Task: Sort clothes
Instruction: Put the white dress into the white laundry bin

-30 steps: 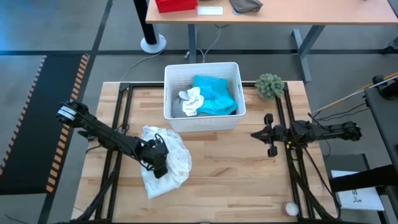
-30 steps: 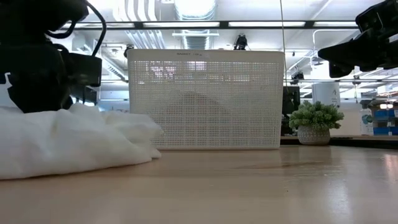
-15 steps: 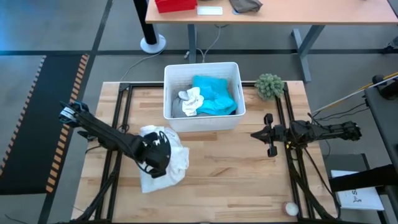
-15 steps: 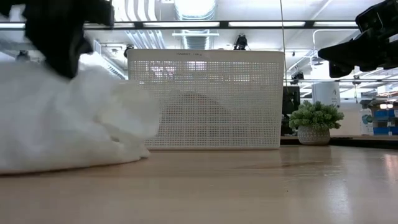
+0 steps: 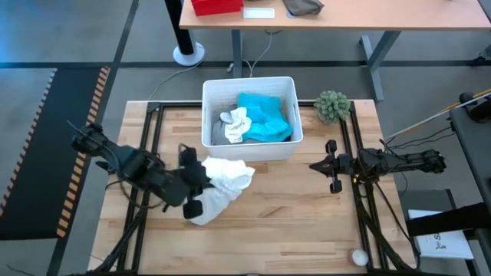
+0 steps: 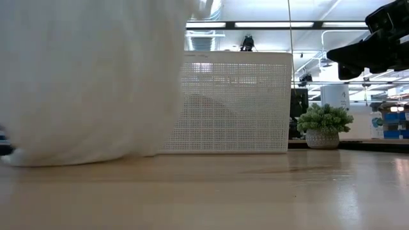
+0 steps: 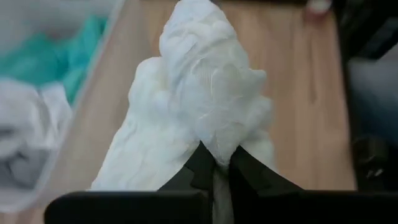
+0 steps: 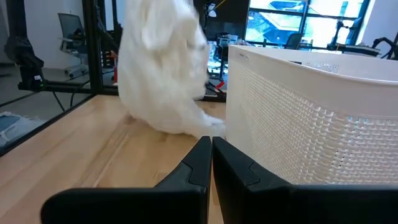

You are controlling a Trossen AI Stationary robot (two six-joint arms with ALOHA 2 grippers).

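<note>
My left gripper (image 5: 198, 186) is shut on the white shirt (image 5: 221, 182), a bunched lump in front of the white slatted basket (image 5: 285, 146). The shirt fills the left of the low view (image 6: 83, 76) and shows in the right wrist view (image 8: 165, 74). In the basket lie the turquoise piece (image 5: 265, 116), the small white cloth (image 5: 236, 124) and a grey piece (image 5: 217, 130). My right gripper (image 5: 331, 165) is shut and empty at the table's right, above the table. The navy and striped pieces are out of view. My left gripper pinches a gathered bunch of the white shirt (image 7: 214, 152) between its two fingers, several layers together. The fingers come from the table's left side, slanting down. The shirt is raised in a lump, and its lower end (image 6: 70, 153) reaches the table top.
A green potted plant sits at the far right by the basket. A small white thing (image 5: 358, 257) lies at the near right corner. Bare wood lies between the shirt and my right gripper. A desk (image 5: 330, 19) stands beyond the table.
My left gripper has gone up and toward the table's right, holding the white shirt. The shirt, spread low on the table a second ago, is now gathered into a tall raised bunch nearer the basket, with only its lower end on the table.
</note>
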